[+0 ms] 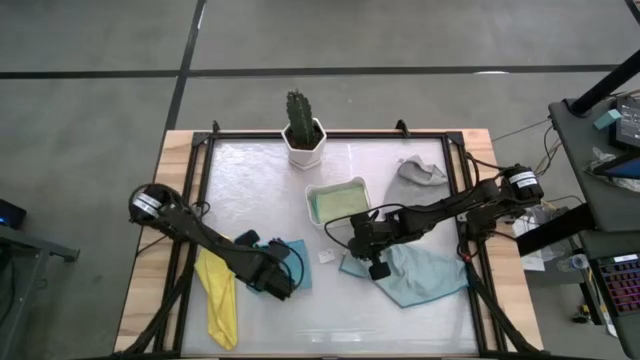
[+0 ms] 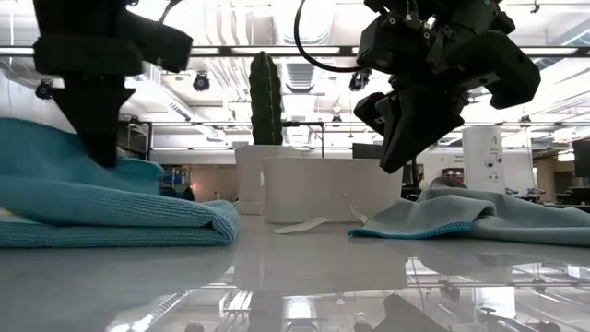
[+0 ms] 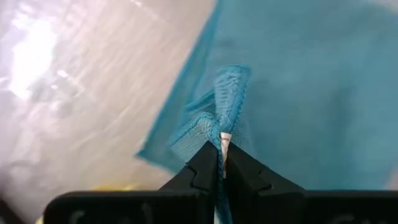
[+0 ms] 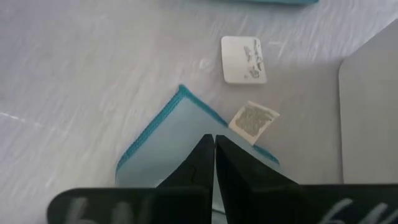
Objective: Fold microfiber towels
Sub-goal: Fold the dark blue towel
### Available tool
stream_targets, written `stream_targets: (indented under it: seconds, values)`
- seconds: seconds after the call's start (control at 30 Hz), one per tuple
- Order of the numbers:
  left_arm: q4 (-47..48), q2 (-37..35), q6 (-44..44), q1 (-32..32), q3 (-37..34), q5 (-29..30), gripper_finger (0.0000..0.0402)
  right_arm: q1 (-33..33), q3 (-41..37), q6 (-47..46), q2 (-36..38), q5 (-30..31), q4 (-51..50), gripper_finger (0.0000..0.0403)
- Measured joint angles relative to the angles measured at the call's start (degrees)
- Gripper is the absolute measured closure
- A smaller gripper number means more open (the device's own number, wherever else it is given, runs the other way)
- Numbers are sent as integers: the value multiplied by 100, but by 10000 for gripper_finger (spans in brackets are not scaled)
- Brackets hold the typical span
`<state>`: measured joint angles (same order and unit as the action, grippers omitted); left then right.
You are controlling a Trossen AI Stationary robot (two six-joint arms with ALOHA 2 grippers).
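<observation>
Nearest the low camera lies the bright blue towel (image 2: pixel 111 217), bunched on the desk toward its front edge, left of centre. The left gripper (image 1: pixel 283 281) stands on it with its claw pressed together, pinching a raised fold of the towel's edge, seen close in the left wrist view (image 3: pixel 219 118). Just beside it, toward the front left corner, the yellow towel (image 1: pixel 219 300) lies in a long strip. The pale teal towel (image 1: pixel 420 277) lies right of centre near the front edge; the right gripper (image 1: pixel 377 268) sits over its corner, claw pressed together, holding nothing visible. The grey towel (image 1: pixel 420 172) lies crumpled near the back right corner. The olive green towel (image 1: pixel 337 203) rests inside the white tray (image 1: pixel 312 193) at mid-desk. A potted cactus (image 1: pixel 301 128) stands at the back edge.
</observation>
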<state>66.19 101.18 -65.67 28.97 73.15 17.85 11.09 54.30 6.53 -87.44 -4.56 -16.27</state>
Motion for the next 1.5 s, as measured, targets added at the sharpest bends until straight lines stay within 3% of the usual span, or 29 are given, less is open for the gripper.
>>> stream_targets:
  seconds: [0.33,0.63,0.9,1.0,1.17,1.23,1.37,1.43,1.5]
  values:
    - [237,-13,-599,14,-254,-596,390,0,0,-8,0,0,216,394]
    - [417,-57,-410,35,-235,-805,292,0,-9,161,0,-1,521,394]
    - [490,-773,878,-55,-217,-635,238,-36,-11,444,0,1,1255,394]
    - [444,-1130,1642,-54,-226,237,236,-39,-29,213,0,7,1718,394]
    - [-346,-1617,2719,37,-377,3904,236,-37,-137,-55,0,9,2719,394]
    - [-1020,-1778,3463,39,-544,4928,236,-37,-138,-56,-11,9,2890,394]
    - [-2414,-2095,4849,-41,-959,5220,236,-37,-140,-304,-17,9,2898,394]
    - [-3001,-2228,5373,-41,-1233,4915,236,-37,-140,-604,-17,13,2900,394]
    - [-3680,-2367,5938,-37,-1534,4230,236,-37,-140,-910,-17,15,2905,394]
